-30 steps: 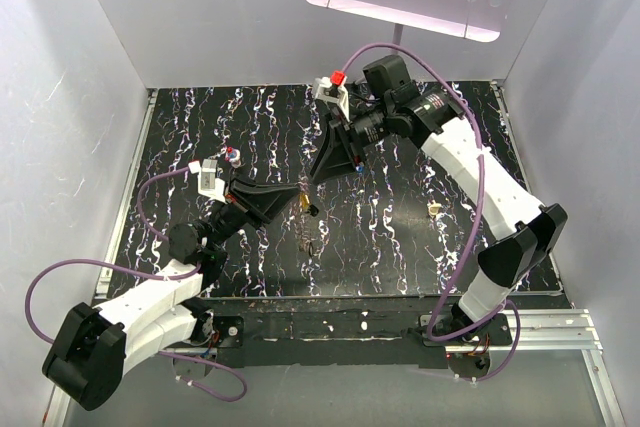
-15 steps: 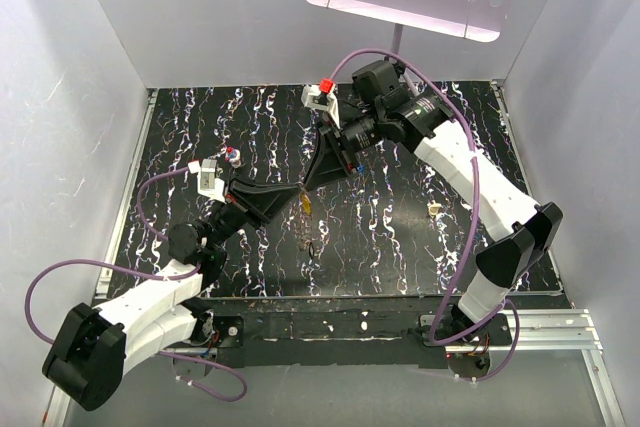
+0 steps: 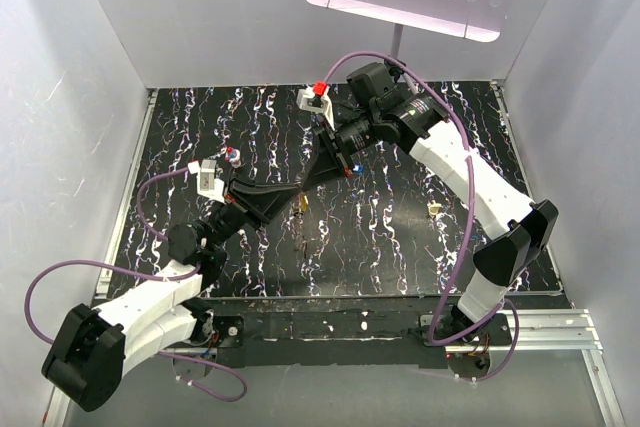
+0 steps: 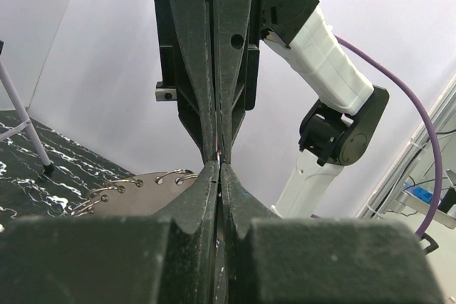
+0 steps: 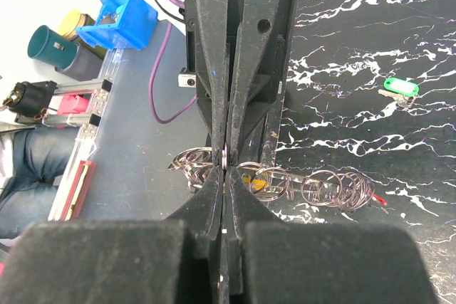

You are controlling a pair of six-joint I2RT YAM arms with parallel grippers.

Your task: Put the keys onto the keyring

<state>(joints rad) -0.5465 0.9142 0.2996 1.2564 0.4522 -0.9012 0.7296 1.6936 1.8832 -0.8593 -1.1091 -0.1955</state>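
Note:
My left gripper (image 3: 297, 191) and right gripper (image 3: 308, 183) meet tip to tip above the middle of the mat. Both are shut on one thin wire ring of the keyring bunch (image 5: 313, 184). In the left wrist view the keyring's grey-tan disc (image 4: 135, 189) with wire loops sits just left of my shut left gripper (image 4: 219, 165). In the right wrist view my right gripper (image 5: 225, 172) pinches the ring, and a yellow key (image 5: 258, 184) hangs among the loops. The yellow key (image 3: 302, 203) and a chain of rings (image 3: 304, 235) dangle below the tips. A green key (image 5: 399, 88) and a beige key (image 3: 434, 209) lie on the mat.
The black marbled mat (image 3: 400, 237) is walled by white panels on the left, back and right. A light panel on a stand (image 3: 400, 7) rises at the back, and one thin stand leg (image 4: 25, 126) shows at left in the left wrist view.
The right wrist has swung left and turned about the pinched point. The hanging chain of rings has shifted slightly. The left arm has stayed still.

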